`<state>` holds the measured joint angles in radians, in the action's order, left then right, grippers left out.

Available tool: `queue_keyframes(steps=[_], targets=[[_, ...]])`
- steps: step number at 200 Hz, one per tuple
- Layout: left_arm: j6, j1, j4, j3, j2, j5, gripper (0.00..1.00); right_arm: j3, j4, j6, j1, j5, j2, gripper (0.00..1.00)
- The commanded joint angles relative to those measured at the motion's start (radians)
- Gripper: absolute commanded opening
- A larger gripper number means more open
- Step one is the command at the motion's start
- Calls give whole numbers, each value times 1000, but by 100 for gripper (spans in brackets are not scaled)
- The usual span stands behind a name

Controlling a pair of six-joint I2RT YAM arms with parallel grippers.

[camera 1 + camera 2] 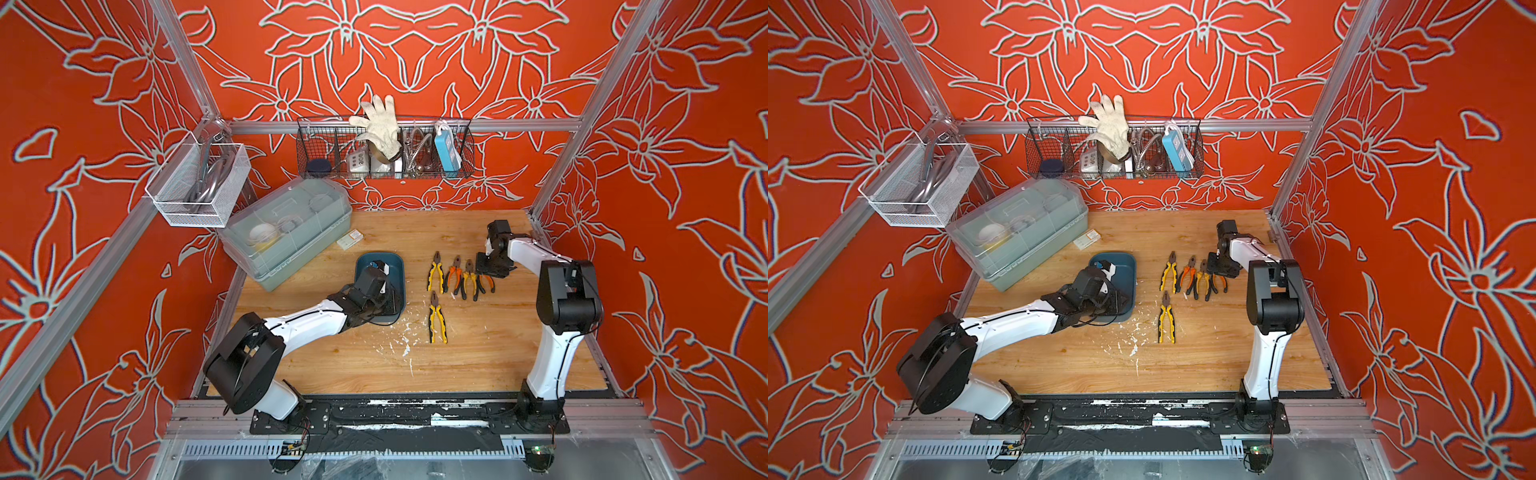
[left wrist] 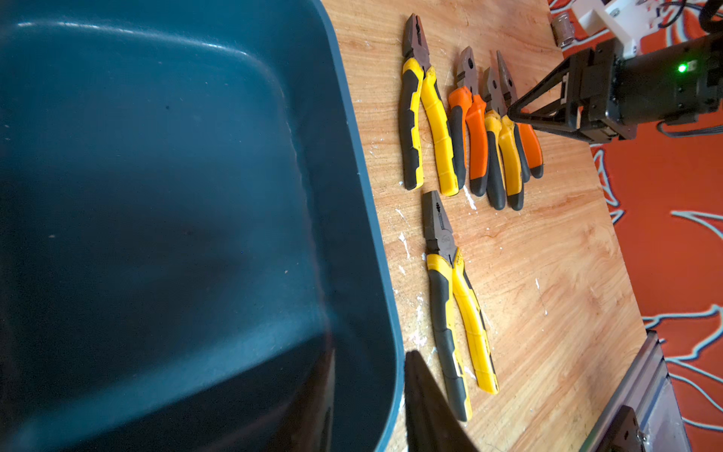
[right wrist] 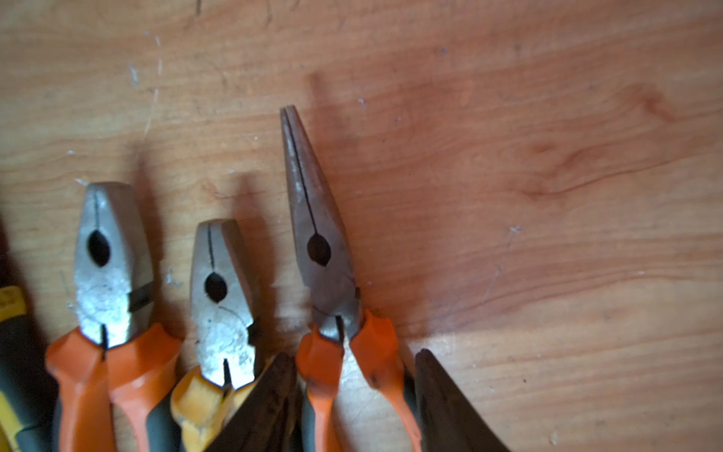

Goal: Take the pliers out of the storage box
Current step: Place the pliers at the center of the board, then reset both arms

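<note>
- Left gripper (image 2: 369,352): part open over storage box (image 2: 352,156) wall.
- Right gripper (image 3: 354,354): jaws apart, straddling long-nose pliers (image 3: 317,235) orange handles on the table (image 3: 547,156).

The table (image 1: 478,357) was pale grained wood, matt, scuffed and flecked with white. The box (image 2: 156,176) was smooth teal plastic with a soft sheen, and the pliers (image 2: 438,129) had dull, worn grey metal jaws and matt, rubbery-looking handles. The glove (image 1: 380,124) was coarse knitted cloth, and the basket (image 1: 316,143) was thin black wire mesh.
</note>
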<state>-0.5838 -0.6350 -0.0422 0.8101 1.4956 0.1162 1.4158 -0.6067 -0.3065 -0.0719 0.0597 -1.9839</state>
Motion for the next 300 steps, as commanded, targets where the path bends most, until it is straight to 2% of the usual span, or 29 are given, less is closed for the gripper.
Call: queue_keyframes(steps=[1,19,43,54,64,70,84,89,92,110,123,138,153,177,194,216,249,263,274,300], targets=[[5,-1,4,9,-14,-8,36,-28,-16,-32,-21,-13,125,58],[11,0,-12,-11,-43,-25,40,-47,13,-36,-60,-29,241,71],[17,0,-45,-45,-79,-40,44,-117,121,-5,-152,-189,412,86],[21,0,-52,-56,-93,-46,46,-173,199,20,-188,-252,487,99],[27,-4,-51,-59,-102,-60,47,-241,285,46,-204,-268,561,100],[36,-7,-47,-60,-108,-75,63,-282,336,51,-208,-264,597,100],[57,-14,-43,-61,-115,-98,84,-431,519,65,-209,-248,707,100],[65,-17,-46,-61,-118,-100,97,-492,594,70,-210,-255,745,100],[67,-18,-48,-62,-118,-102,99,-526,642,74,-209,-260,765,100],[81,-22,-56,-63,-125,-98,99,-729,907,154,-210,-347,842,100],[84,-23,-56,-65,-130,-103,99,-831,1031,277,-208,-412,845,100],[84,-23,-54,-67,-136,-118,99,-849,1006,358,-204,-453,818,100],[73,-23,-51,-74,-144,-144,99,-841,961,370,-198,-500,768,100],[66,-23,-70,-97,-162,-173,99,-878,1008,373,-197,-580,703,100],[67,-23,-84,-106,-167,-171,99,-930,1090,400,-194,-586,686,100],[70,-23,-84,-100,-157,-180,99,-998,1167,337,-135,-527,665,100],[98,-23,-89,-92,-152,-162,99,-1133,1479,311,-68,-475,618,100],[110,-23,-93,-97,-162,-178,99,-1108,1383,304,-65,-444,634,100],[118,-23,-92,-102,-173,-206,99,-1120,1434,308,-62,-441,621,100],[155,-23,-71,-105,-207,-249,99,-1101,1396,308,-60,-431,618,100]])
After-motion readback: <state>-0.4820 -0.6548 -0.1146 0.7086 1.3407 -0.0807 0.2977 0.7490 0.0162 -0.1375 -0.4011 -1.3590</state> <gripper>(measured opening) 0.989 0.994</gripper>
